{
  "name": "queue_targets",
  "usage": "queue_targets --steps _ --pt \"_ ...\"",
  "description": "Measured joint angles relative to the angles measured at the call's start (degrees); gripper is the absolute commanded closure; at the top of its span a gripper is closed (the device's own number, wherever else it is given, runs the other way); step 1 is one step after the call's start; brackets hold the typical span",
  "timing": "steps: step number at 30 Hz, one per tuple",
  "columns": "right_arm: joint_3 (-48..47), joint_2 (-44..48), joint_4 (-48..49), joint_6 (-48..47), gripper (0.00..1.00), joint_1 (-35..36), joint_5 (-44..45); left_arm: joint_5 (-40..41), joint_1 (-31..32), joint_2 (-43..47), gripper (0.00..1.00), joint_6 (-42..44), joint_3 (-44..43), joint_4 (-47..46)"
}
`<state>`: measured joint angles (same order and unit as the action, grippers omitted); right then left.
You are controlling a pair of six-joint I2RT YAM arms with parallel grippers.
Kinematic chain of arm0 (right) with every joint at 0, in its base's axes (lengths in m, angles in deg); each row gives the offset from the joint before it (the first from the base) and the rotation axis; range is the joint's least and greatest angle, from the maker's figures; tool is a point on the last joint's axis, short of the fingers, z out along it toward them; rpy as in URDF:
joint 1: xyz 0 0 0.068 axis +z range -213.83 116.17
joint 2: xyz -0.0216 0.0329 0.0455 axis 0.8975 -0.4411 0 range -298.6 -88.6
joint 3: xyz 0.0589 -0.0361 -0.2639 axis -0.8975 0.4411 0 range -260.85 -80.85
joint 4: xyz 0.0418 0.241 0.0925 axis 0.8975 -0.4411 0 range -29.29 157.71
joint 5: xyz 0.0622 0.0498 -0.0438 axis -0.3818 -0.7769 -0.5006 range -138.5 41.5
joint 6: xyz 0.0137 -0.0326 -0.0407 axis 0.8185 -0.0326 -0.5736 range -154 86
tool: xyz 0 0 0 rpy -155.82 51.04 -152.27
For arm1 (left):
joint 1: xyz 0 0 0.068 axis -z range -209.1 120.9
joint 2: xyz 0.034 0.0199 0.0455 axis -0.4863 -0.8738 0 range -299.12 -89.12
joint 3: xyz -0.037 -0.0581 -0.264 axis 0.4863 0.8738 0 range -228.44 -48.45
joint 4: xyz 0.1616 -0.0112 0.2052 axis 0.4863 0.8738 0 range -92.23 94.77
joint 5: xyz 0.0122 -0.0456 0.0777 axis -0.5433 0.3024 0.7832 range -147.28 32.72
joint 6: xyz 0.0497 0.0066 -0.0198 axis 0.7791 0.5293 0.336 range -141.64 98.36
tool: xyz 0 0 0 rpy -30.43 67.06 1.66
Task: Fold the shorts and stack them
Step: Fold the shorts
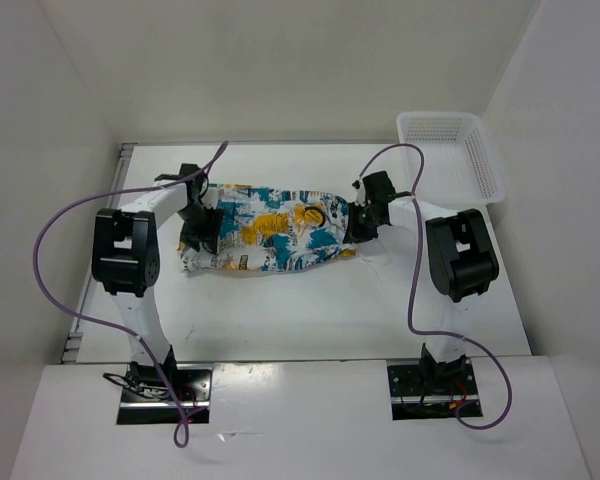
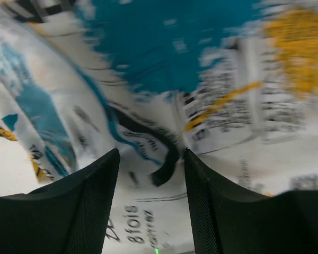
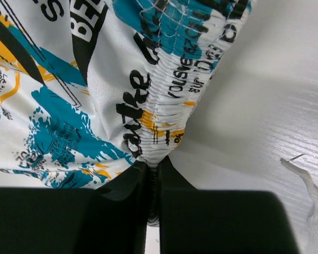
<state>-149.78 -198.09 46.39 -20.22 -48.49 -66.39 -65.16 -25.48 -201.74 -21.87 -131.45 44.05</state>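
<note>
The shorts (image 1: 270,235), white with teal, yellow and black print, lie stretched left to right on the table between my two grippers. My left gripper (image 1: 198,232) is at their left end; in the left wrist view its jaws stand open (image 2: 151,159) with the printed cloth (image 2: 169,79) right under and between them, blurred. My right gripper (image 1: 364,224) is at their right end. In the right wrist view it is shut (image 3: 153,172) on the gathered elastic waistband (image 3: 164,111).
A white plastic mesh basket (image 1: 450,155) stands at the back right of the white table (image 1: 310,310). Purple cables loop from both arms. White walls close in the left, back and right. A small white scrap (image 3: 302,177) lies on the table by the right gripper.
</note>
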Motion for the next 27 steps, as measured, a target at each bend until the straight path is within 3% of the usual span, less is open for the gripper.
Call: queue_targets --steps 1,10,13,22,27 --pt "-0.02 0.00 0.00 0.15 1.00 0.00 0.04 1.79 -0.13 -0.46 0.40 0.00 1.07 -0.48" --pt "-0.57 -0.09 0.00 -0.50 1.00 0.00 0.22 11.13 0.96 -1.64 0.39 0.02 2.38 -2.91" --pt "-1.18 -0.09 -0.09 -1.81 1.00 0.00 0.59 11.87 2.23 -1.57 0.31 0.13 1.46 -2.56" --pt "-1.62 2.05 -0.31 -6.23 1.00 0.00 1.64 0.50 6.10 -0.74 0.25 0.00 -17.35 -1.51" --pt "-1.62 3.56 -0.31 -8.24 1.00 0.00 2.91 -2.82 12.66 -5.18 0.25 0.02 -24.13 -2.91"
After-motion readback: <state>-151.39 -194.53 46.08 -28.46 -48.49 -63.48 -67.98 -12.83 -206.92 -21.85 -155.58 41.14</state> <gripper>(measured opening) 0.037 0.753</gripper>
